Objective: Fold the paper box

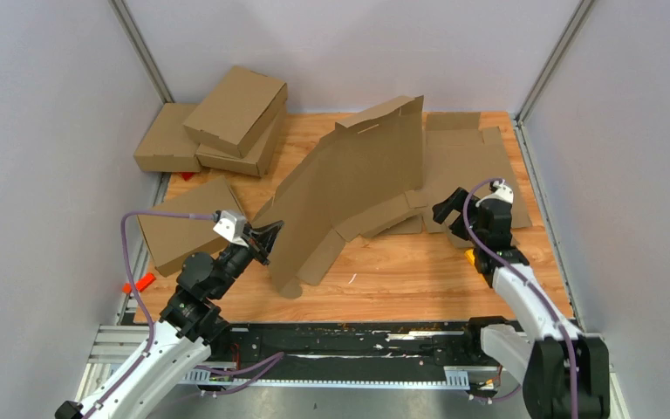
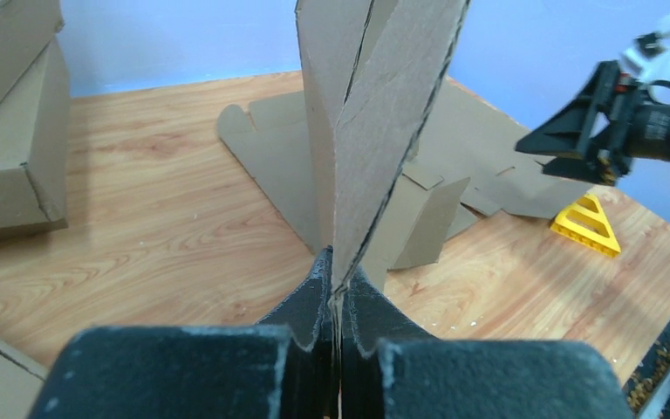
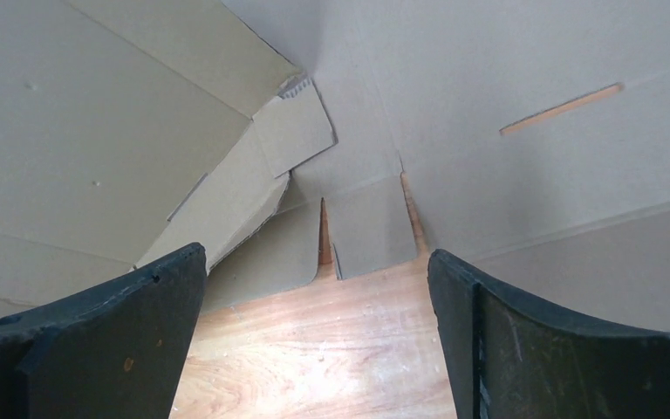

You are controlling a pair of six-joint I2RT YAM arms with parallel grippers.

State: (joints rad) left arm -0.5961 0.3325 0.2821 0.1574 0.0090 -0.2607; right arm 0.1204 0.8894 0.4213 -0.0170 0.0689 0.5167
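Top external view: box reared up, left edge pinched, right side free

We find the paper box [image 1: 358,179] half-raised in the middle of the worktop [image 1: 401,279]. Its big panel is tilted up and its lower flaps trail on the wood. Its long axis runs from about 7 o'clock, near the left arm, up to about 1 o'clock.

At the 7 o'clock end the left fingers [image 1: 267,237] are pressed together on the board's edge. The left wrist view shows the corrugated edge rising straight out of the closed pair.

The right fingers [image 1: 449,208] stand wide apart, holding nothing, just beside the box at its 4 o'clock side. They are aimed toward 10 o'clock, into its inner face. In the right wrist view the panels fill everything ahead, and small flaps lie between the two tips.

We judge the right arm to be the free one and the nearer to the loose flaps, so the next fold turns on it.

Farther out, a flat sheet [image 1: 475,161] lies on the worktop toward 2 o'clock. Folded boxes [image 1: 227,118] are stacked at 10 o'clock. A yellow triangle [image 2: 587,225] sits by the right arm.
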